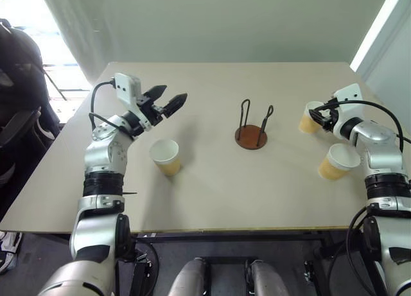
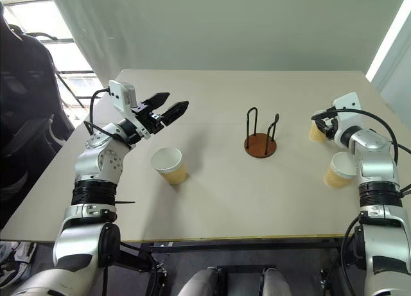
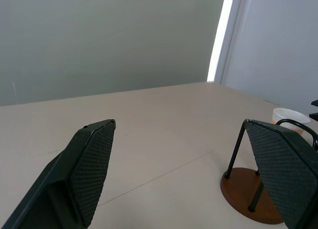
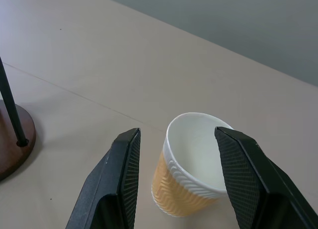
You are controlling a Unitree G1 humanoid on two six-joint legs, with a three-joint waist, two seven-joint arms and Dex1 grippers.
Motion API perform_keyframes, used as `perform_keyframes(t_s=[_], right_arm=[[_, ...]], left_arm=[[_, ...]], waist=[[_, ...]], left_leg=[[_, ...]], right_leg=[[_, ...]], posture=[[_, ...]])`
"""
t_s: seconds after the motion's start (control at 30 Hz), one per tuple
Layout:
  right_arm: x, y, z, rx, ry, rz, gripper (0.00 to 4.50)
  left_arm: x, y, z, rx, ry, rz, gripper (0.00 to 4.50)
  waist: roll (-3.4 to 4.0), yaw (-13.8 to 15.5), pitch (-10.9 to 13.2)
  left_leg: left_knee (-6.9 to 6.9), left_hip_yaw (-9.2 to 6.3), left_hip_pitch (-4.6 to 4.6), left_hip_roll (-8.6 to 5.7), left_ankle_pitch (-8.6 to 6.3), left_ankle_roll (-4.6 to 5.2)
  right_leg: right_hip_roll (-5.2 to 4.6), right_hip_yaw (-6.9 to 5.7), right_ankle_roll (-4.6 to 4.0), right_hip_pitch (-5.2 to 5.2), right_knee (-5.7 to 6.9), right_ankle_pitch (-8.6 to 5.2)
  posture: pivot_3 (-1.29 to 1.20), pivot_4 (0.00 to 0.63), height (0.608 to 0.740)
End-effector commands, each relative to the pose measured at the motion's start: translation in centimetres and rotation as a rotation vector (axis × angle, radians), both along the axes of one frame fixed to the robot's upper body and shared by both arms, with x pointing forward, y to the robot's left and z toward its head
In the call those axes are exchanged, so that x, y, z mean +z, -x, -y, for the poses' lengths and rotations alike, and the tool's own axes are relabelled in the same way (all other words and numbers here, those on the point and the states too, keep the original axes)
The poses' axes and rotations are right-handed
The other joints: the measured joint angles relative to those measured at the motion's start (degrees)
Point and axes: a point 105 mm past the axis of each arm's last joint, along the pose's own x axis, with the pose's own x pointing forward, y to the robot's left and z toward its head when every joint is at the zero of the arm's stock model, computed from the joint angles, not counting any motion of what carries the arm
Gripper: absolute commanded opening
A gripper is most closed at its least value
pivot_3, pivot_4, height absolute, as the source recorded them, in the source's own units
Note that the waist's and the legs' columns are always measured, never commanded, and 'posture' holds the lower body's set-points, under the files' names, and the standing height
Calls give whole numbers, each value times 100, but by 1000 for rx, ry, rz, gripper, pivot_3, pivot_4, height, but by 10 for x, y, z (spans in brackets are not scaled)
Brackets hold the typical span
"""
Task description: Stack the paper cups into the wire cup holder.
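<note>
**Cups all out, holder bare**

Nothing is stacked yet. The wire cup holder (image 1: 251,133) stands empty mid-table, and all three paper cups sit upright on the table (image 1: 218,193) — none inside the loops.

The right gripper (image 4: 176,182) hovers part open above and short of the far right cup (image 4: 191,164), so I judge the grip not closed yet. A second cup (image 1: 338,162) stands nearer the table's front edge on the right. The third cup (image 1: 166,156) sits left of the holder, below the left gripper (image 1: 166,99), which hovers wide open and empty.

All three placements remain — likely the right-hand cup first.
</note>
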Motion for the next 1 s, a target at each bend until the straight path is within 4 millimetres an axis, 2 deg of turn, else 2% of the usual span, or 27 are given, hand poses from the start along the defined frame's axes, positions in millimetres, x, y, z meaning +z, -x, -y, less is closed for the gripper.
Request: perform_keyframes(t_s=[0.03,0.53,0.8,1.0], right_arm=[[18,1,-2,8,1,60,2361],[17,-1,-5,16,0,56,2361],[17,6,10,-9,12,50,2361],[18,6,9,-7,14,53,2361]], left_arm=[[18,3,-3,8,-13,60,4500],[17,4,-7,28,-17,63,4500],[16,2,-1,14,-8,61,4500],[15,1,1,10,-3,62,4500]], waist=[[0,0,0],[0,0,0],[0,11,0],[0,2,0]], left_leg=[[0,0,0,0,0,0],[0,0,0,0,0,0],[0,0,-1,0,0,0],[0,0,1,0,0,0]], right_leg=[[0,0,0,0,0,0],[0,0,0,0,0,0],[0,0,0,0,-1,0],[0,0,0,0,1,0]], posture=[[0,150,740],[0,150,740],[0,150,740],[0,150,740]])
